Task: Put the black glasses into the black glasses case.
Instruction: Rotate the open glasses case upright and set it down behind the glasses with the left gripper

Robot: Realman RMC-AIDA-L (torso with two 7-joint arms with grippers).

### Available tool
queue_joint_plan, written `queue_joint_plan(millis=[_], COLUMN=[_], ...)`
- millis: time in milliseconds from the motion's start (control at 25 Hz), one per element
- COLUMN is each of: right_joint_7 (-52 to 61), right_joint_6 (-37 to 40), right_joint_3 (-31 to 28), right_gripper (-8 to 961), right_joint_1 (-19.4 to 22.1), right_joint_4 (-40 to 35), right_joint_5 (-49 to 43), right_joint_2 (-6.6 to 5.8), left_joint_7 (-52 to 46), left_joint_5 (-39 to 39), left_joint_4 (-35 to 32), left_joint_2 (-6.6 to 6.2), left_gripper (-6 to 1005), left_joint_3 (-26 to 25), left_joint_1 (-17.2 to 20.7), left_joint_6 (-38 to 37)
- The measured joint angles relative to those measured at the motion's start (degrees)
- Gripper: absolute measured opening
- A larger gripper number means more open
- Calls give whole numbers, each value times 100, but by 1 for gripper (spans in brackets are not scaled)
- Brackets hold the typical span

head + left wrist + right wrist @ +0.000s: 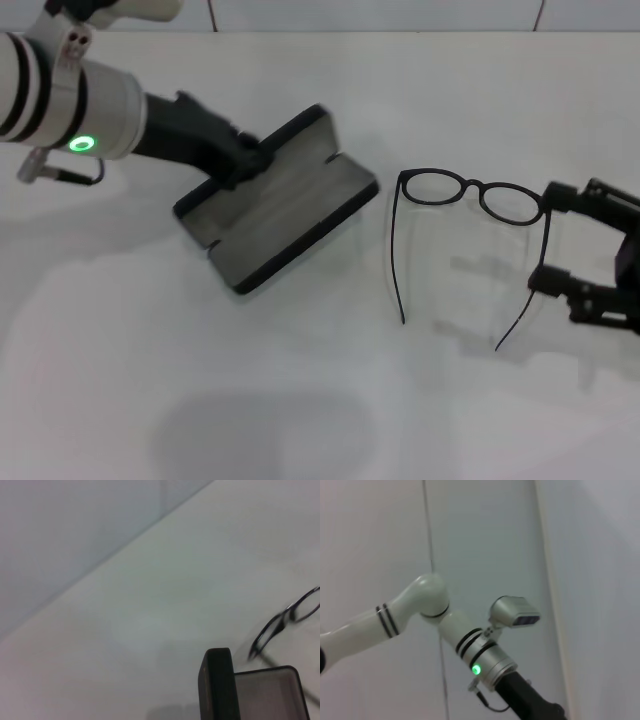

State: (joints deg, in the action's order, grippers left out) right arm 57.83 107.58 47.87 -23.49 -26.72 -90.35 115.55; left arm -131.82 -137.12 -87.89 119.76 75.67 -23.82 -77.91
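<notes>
The black glasses (pixel 470 192) lie unfolded on the white table (pixel 300 400), right at the open fingers of the right gripper (pixel 556 240), at its 9 o'clock. The left gripper (pixel 248 160) grips the open black glasses case (pixel 285 205), at 9 o'clock from the glasses.

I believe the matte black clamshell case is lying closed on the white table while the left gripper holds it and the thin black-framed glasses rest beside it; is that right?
Not quite: the matte black clamshell case is held open above the table, its grey lining showing in the head view. The rest stands: the left gripper grips its edge, and the thin black-framed glasses rest beside it on the white table.
</notes>
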Motion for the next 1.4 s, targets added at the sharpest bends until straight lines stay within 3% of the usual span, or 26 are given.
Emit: queue_joint_plan(millis=[240,440,720,1400], right_joint_7=[-219,-270,-335,-343], right_joint_6=[38,53,44,8], right_joint_3=[-633,-761,-771,-780], right_gripper=[838,837,835,830], right_joint_1=[39,95,152,170], right_joint_4=[347,396,438,461], right_joint_5=[60,100,138,141], right_joint_2=[-14,-15,-15,-10], left_joint_7=[1593,2375,2468,2419], left_joint_5=[532,204,-260,-291], left_joint_4=[382,529,535,736], left_joint_2=[-3,-9,-11,8], left_gripper=[212,215,220,231], left_joint_3=[151,629,999,1753], left_joint_1=[-190,-221,-287,-315], left_joint_6=[237,717,787,1257])
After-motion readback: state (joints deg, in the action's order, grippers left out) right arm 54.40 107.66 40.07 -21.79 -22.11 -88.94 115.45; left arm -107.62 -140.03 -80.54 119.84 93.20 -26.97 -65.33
